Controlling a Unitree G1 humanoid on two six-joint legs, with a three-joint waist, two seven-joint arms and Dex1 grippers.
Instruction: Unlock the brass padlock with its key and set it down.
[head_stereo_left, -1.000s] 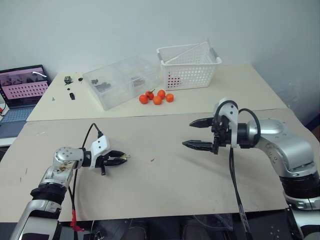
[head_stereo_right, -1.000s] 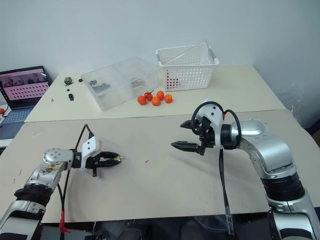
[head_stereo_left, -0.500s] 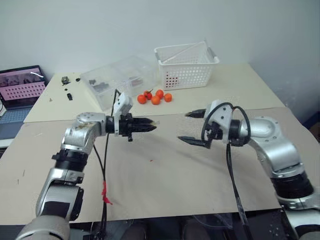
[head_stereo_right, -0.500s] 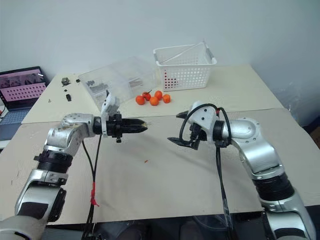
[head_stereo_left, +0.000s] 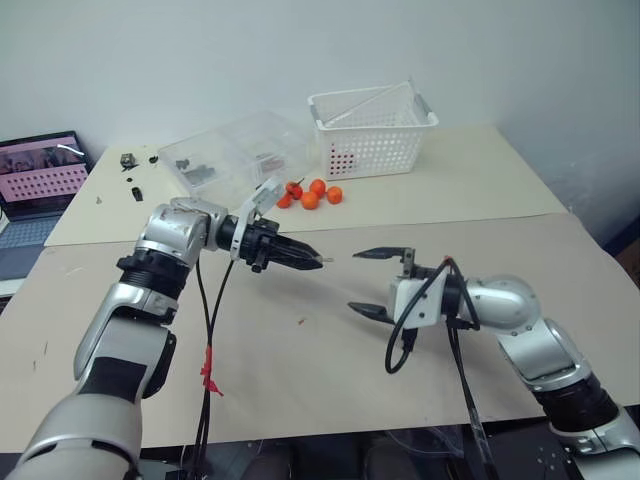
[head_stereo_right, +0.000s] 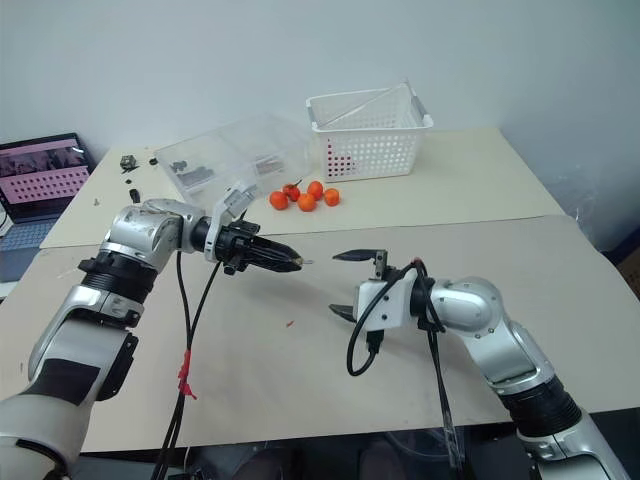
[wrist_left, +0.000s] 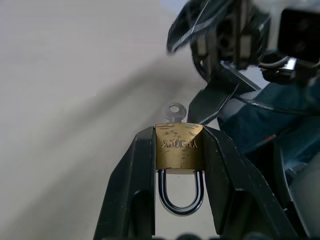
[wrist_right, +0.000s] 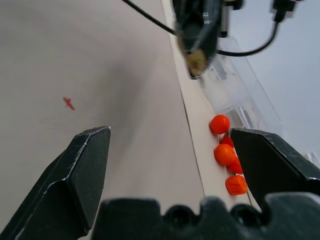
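A: Currently, what is the condition of the left gripper (head_stereo_left: 310, 260)?

B: Its two black fingers (wrist_left: 227, 175) are closed on the brass padlock (wrist_left: 178, 149), one pad on each flat side of the body. The silvery shackle (wrist_left: 181, 197) hangs between the fingers, toward the wrist, and reads as seated in the body. A small silver key (wrist_left: 175, 111) stands out of the far end of the padlock, beyond the fingertips.

A: Where is the padlock relative to the counter (head_stereo_left: 300, 370)?

B: It is held in the air above the beige counter, not touching it. The left gripper points across toward the robot's right, tilted slightly down.

A: State the condition of the right gripper (head_stereo_left: 375, 282).

B: Its fingers (wrist_right: 80, 170) stand wide apart and grip nothing. In the right wrist view the tip of the left gripper, with the brass padlock at its end, shows beyond the gap between the two fingers. The two grippers face each other, near but apart.

A: List the other items on the counter.

B: At the far side: a white perforated basket (head_stereo_left: 375, 130), a clear plastic box (head_stereo_left: 235, 160) with small dark parts inside, and a cluster of orange fruits (head_stereo_left: 312, 193) just in front of the box. A laptop (head_stereo_left: 40, 185) with a lit screen sits beyond the far-left edge. A small red mark (head_stereo_left: 301, 321) lies on the counter surface between the two arms.
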